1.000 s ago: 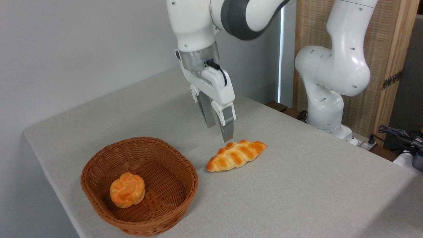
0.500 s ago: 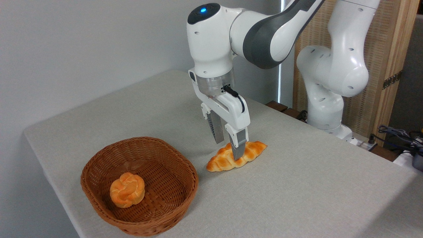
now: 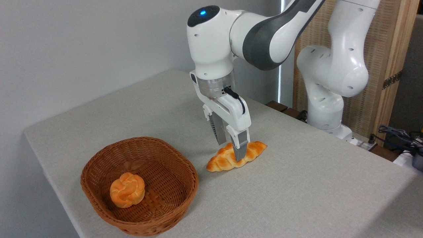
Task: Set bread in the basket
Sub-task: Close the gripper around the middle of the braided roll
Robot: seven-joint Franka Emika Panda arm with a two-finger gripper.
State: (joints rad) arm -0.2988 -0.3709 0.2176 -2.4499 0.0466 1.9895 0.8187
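While astride bread [image 3: 224, 158] | hand [image 3: 231, 150] spread | beside basket [image 3: 99, 158]

- I see a small round knotted bun [image 3: 127, 194], orange, sitting inside the wicker bowl, left of centre.
- Table [image 3: 297, 191] w/ pale grey cloth, plain.
- Grey wall [image 3: 82, 49] behind, on the left.
- Woven reed panel w/ wood frame [image 3: 390, 59] at back right.
- Dark cables [image 3: 396, 135] + some gear at far right edge; can't tell what it is.
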